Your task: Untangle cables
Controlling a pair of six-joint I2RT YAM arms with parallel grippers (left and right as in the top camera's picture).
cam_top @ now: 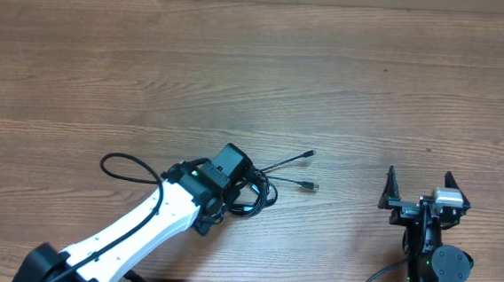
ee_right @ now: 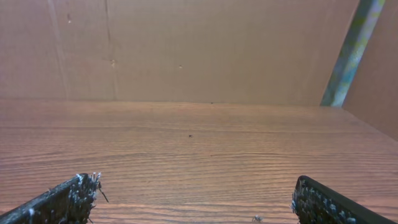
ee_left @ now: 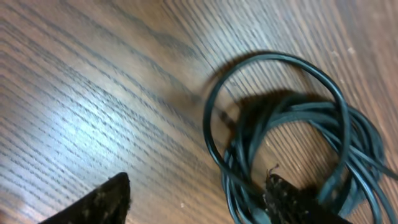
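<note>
The cables (cam_top: 261,197) lie in one coiled bundle on the tabletop (cam_top: 151,63), near its front edge. Two plug ends, one (cam_top: 310,153) beyond the bundle and one (cam_top: 311,187) beside it, trail clear of the coil on its right.

The left pincer (ee_left: 196,186) hovers over the bundle's left part, released. One finger (ee_left: 298,202) overlaps the coil and the other (ee_left: 93,202) stands over bare wood.

1. Centre the jaws on a single outer loop, not the whole coil.
2. Clench only once one strand sits between the fingers.
3. Draw it away from the bundle slowly, since a fast pull is likely to drag the whole coil.

The right pincer (cam_top: 420,184) is released and empty, well to the right of the bundle; you could use it to pin a plug end. The left arm's own thick wire (cam_top: 122,160) loops left of the bundle, so keep it apart from the strands. Nothing else stands near.
</note>
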